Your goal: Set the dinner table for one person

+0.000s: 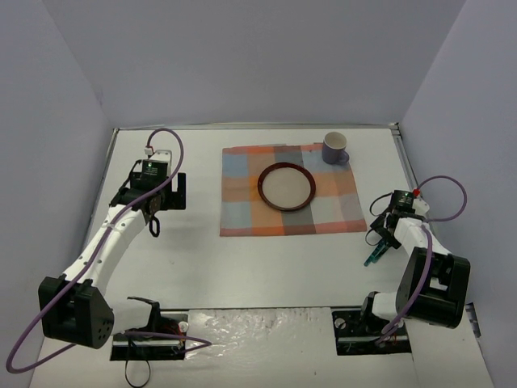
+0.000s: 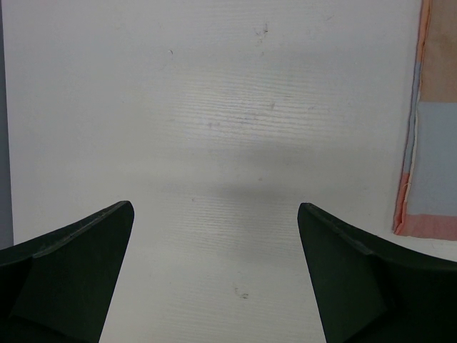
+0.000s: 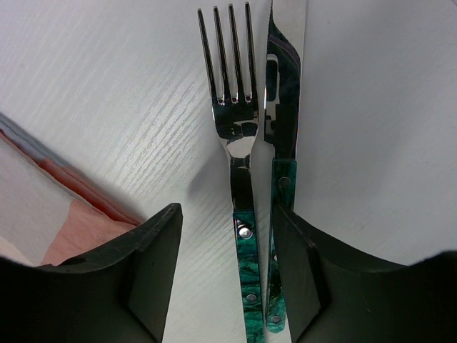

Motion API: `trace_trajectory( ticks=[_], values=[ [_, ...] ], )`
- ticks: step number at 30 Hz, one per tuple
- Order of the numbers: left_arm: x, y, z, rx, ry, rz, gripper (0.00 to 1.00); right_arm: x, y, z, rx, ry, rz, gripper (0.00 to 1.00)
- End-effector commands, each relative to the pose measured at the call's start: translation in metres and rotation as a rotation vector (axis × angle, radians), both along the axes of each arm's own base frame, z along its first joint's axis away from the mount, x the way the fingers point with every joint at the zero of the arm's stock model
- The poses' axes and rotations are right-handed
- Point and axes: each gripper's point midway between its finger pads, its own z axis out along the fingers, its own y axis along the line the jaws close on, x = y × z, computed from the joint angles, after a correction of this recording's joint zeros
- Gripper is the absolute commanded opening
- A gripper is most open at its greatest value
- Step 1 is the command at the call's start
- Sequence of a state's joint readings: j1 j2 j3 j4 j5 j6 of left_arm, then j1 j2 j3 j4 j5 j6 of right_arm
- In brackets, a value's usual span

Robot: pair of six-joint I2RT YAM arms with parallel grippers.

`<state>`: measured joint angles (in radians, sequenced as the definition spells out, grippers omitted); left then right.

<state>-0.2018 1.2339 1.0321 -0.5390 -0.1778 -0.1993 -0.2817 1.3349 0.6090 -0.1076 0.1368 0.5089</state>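
**Right jaws:** spread, straddling the green handles of the fork [image 3: 241, 143] and knife [image 3: 283, 107]. The fork lay mid-gap and the knife close against the frame-right finger; neither was pinched.
**Handling note:** you probably needed to close squarely across both handles at once, or the fork might have slipped free.
**Left jaws:** spread over bare worktop [image 1: 266, 271], holding nothing.
**Arms:** the right arm was folded low at the top view's lower right, just beside the plaid mat [image 1: 242, 194]. The left arm was stretched up the frame's left side.
**Worktop:** spanned the top view's floor, under the mat.

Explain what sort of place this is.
Likely a robot test booth, not a home: grey walls box in the dinner table, with left arm and right arm bolted at its near edge.
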Motion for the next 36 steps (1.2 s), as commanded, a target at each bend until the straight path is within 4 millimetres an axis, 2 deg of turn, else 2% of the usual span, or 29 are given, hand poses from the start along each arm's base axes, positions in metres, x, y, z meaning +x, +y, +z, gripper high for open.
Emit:
trace_trajectory(
  ticks=[1,6,19,22,27,29,36],
  values=[
    [0.013,-0.001,0.019,-0.013,-0.086,0.019,0.97,0.007,0.000,-0.002,0.010,-0.019,-0.013,0.49],
    [0.013,-0.001,0.020,-0.013,-0.088,0.018,0.97,0.007,0.001,-0.006,0.021,-0.008,-0.018,0.43],
    [0.012,0.000,0.024,-0.013,-0.101,0.021,0.97,0.002,0.004,-0.024,0.049,0.056,-0.026,0.40],
    [0.012,0.000,0.025,-0.013,-0.104,0.021,0.97,0.001,0.003,-0.027,0.048,0.075,-0.032,0.33],
    [0.011,0.000,0.027,-0.014,-0.107,0.021,0.97,0.002,-0.002,-0.026,0.028,0.092,-0.027,0.08],
    [0.010,0.000,0.028,-0.015,-0.112,0.021,0.97,0.004,-0.004,-0.024,0.018,0.093,-0.021,0.02],
    [0.009,0.001,0.032,-0.016,-0.123,0.021,0.97,0.030,-0.014,0.006,-0.040,0.023,0.022,0.00]
  ],
)
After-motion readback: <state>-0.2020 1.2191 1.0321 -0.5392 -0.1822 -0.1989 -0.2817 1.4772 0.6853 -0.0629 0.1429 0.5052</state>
